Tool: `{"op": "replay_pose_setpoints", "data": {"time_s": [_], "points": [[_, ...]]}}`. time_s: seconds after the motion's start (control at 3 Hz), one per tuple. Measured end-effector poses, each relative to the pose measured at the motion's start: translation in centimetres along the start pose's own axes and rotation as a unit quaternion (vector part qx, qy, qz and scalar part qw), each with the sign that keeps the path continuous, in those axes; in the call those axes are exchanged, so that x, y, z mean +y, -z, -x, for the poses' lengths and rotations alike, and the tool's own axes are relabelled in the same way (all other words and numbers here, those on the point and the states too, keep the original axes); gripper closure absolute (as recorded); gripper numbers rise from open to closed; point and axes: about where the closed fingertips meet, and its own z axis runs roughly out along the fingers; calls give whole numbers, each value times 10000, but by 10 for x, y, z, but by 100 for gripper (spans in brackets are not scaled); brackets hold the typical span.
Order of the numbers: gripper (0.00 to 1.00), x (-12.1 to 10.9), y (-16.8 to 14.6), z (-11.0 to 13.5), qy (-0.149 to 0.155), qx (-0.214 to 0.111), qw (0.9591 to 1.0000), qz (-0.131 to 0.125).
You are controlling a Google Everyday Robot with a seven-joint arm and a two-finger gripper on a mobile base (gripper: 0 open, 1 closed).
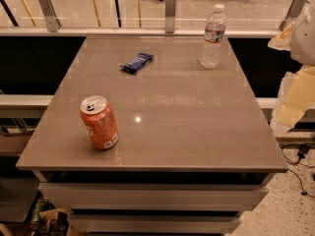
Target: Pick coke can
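Note:
The coke can (99, 122) is an orange-red can with a silver pull-tab top. It stands upright near the front left corner of the grey table (187, 127). My gripper (296, 90) shows as white and cream parts at the right edge of the camera view, off the table's right side. It is far from the can and holds nothing that I can see.
A clear water bottle (213, 36) stands at the table's back right. A flat dark blue snack packet (137, 62) lies at the back centre-left. A glass railing (147, 14) runs behind the table. Cables (298, 156) lie on the floor at the right.

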Motion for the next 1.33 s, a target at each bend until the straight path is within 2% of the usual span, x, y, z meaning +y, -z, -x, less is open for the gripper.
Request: {"op": "replay_pose_setpoints", "data": {"time_s": [0.33,0.67,1.0,1.33], "points": [[0,0,0,0,0,0,10000,-1],[0,4,4,3,-78,-256,9996,-72],[0,12,4,1,-210,-810,9963,-216],[0,14,-4,2,-291,-1650,9849,-445]]}}
